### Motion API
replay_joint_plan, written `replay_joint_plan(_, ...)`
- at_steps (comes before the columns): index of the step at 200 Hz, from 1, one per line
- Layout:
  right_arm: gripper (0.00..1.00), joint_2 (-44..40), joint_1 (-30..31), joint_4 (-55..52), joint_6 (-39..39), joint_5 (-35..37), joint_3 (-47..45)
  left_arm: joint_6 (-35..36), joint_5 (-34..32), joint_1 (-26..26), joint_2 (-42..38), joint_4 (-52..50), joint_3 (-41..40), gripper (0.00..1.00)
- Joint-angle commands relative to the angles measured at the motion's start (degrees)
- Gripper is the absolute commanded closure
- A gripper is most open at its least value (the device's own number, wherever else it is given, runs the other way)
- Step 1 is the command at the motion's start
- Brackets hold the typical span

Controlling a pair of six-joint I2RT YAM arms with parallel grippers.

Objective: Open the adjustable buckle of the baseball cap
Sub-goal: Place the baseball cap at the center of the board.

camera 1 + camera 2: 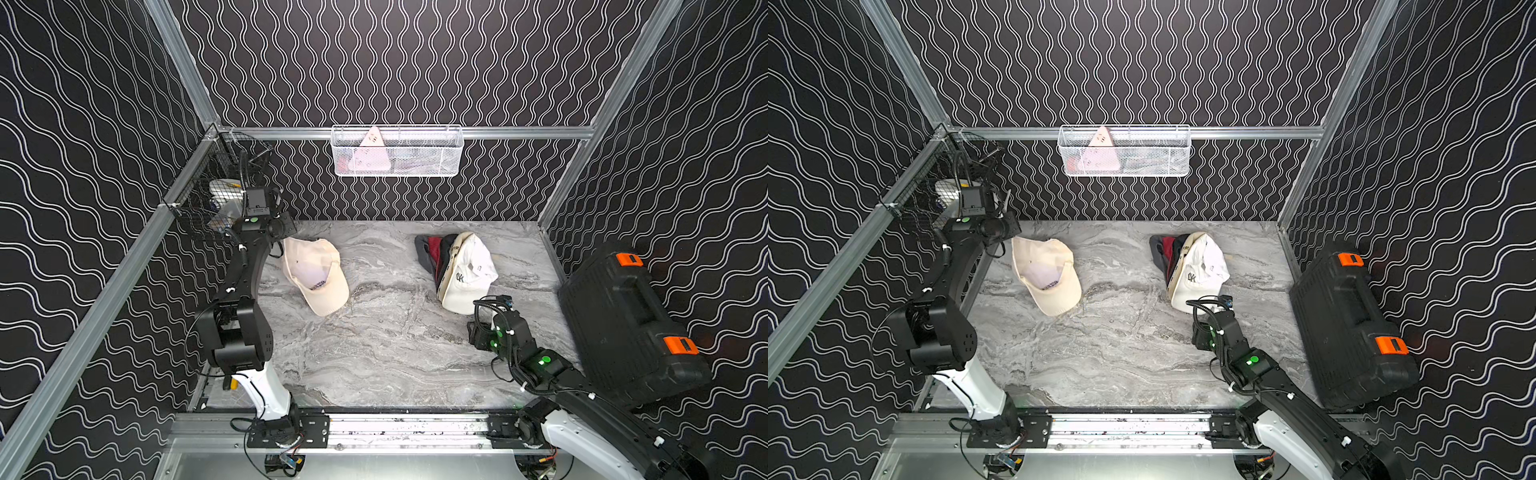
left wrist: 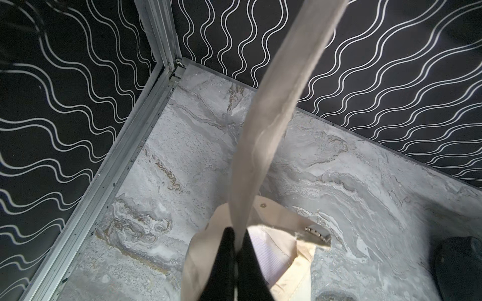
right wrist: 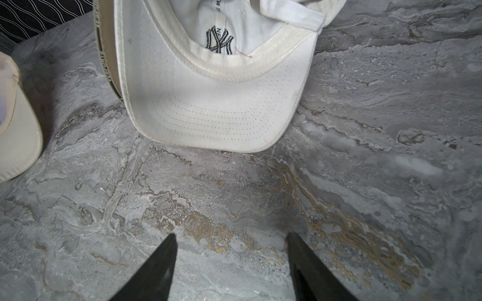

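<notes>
A beige baseball cap (image 1: 316, 274) lies upside down on the marble table at the back left, seen in both top views (image 1: 1046, 274). In the left wrist view my left gripper (image 2: 237, 230) is shut on the cap's long beige strap (image 2: 273, 104), which runs from the jaws out of the frame. The metal buckle (image 2: 317, 232) sits at the far side of the cap's back opening, and no strap shows through it. My right gripper (image 3: 230, 235) stands open and empty just above the table, in front of the brim of a white cap (image 3: 208, 104).
The white cap (image 1: 465, 278) leans on a pile of dark and red caps (image 1: 432, 253) at the back right. A black tool case (image 1: 623, 324) with orange latches stands at the right edge. A white wire basket (image 1: 397, 151) hangs on the back wall, a black mesh basket (image 1: 208, 195) in the left corner.
</notes>
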Motion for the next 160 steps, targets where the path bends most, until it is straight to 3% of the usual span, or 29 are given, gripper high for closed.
replay_joint_plan(1, 0.32, -1.0, -0.1, 1.8, 1.1, 0.4, -0.4, -0.8, -2.4, 0.5, 0.1, 2.0, -0.5, 1.00)
replay_joint_plan(51, 0.32, -1.0, -0.1, 2.0, 1.0, 0.2, -0.6, -1.1, -4.0, 1.6, -0.7, 2.4, 1.6, 1.00)
replay_joint_plan(122, 0.32, 0.0, -0.1, 2.5, 0.8, -0.2, -0.4, -4.0, -2.1, 4.9, 3.2, -2.4, 13.7, 1.00)
replay_joint_plan(160, 0.32, 0.3, -0.2, 2.3, 0.7, -0.3, -0.3, -4.6, -2.6, 5.2, 4.4, -3.4, 15.8, 1.00)
